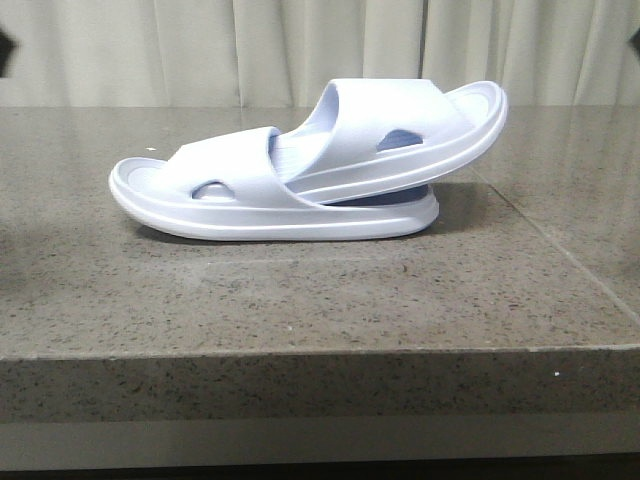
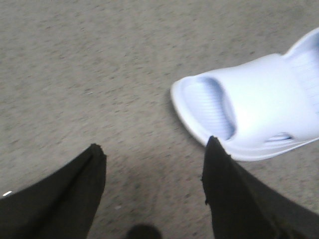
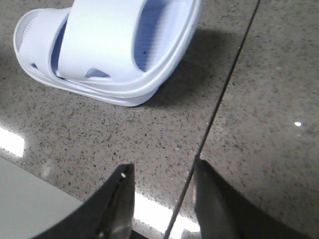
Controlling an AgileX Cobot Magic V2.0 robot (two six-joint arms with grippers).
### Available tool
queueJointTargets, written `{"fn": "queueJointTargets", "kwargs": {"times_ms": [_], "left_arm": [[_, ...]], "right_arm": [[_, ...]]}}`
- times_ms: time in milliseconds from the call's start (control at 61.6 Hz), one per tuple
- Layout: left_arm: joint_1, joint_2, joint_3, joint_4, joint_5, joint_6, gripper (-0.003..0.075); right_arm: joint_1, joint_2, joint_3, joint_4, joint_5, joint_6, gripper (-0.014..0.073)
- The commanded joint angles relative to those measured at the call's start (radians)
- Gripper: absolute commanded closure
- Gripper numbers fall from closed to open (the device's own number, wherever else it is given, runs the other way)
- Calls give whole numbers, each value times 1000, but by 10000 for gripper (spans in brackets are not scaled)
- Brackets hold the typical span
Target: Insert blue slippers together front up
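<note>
**Slippers already nested, grippers clear**

Found the slippers (image 1: 300, 170) mid-counter, already slotted: upper slipper (image 1: 400, 130) pushed in under the band of the lower slipper (image 1: 230, 190), far end tilted up and overhanging the lower one's sole. Lower one flat on the counter (image 1: 300, 300), bands facing up. Side cut-outs visible on both. Looked like the insert step was basically done, judging by how they sat.

Spotted only dark bits of both arms at the edges of the front view. Left gripper (image 2: 154, 154) caught in its wrist view with fingers spread wide, nothing between them, hanging over bare counter just beside the end of the lower slipper. Right gripper (image 3: 162, 172) likewise parted and empty, sitting over a seam (image 3: 224, 99) in the stone, near the pair but apart from it.

Next move, guessing here: probably just a retreat, or at most a nudge to seat the top one deeper. Would need a gentle touch, since the foam pair could slide on the polished stone.

Checked for brands or writing. Nothing readable on the slippers, nothing on the counter, nothing on the curtain (image 1: 300, 50) behind.
</note>
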State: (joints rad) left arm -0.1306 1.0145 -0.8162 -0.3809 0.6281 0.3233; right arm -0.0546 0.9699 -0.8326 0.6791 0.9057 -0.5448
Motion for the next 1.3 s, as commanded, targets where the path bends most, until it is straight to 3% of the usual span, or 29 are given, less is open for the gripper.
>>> {"fn": "queueJointTargets", "kwargs": {"times_ms": [0, 227, 471, 893, 1006, 1282], "left_arm": [[58, -79, -43, 126, 21, -107, 291], [155, -268, -41, 269, 116, -231, 295], [98, -366, -41, 370, 212, -305, 301], [72, -387, -11, 381, 231, -305, 307], [72, -387, -11, 381, 231, -305, 396], [72, -387, -11, 381, 227, -305, 741]], "right_arm": [[6, -75, -34, -70, -13, 86, 272], [9, -181, -34, -243, 11, 232, 272], [126, -224, -33, -389, 59, 327, 272], [132, -247, 12, -402, 11, 409, 274], [132, -247, 12, -402, 9, 409, 347], [132, -247, 12, -402, 9, 409, 678]]}}
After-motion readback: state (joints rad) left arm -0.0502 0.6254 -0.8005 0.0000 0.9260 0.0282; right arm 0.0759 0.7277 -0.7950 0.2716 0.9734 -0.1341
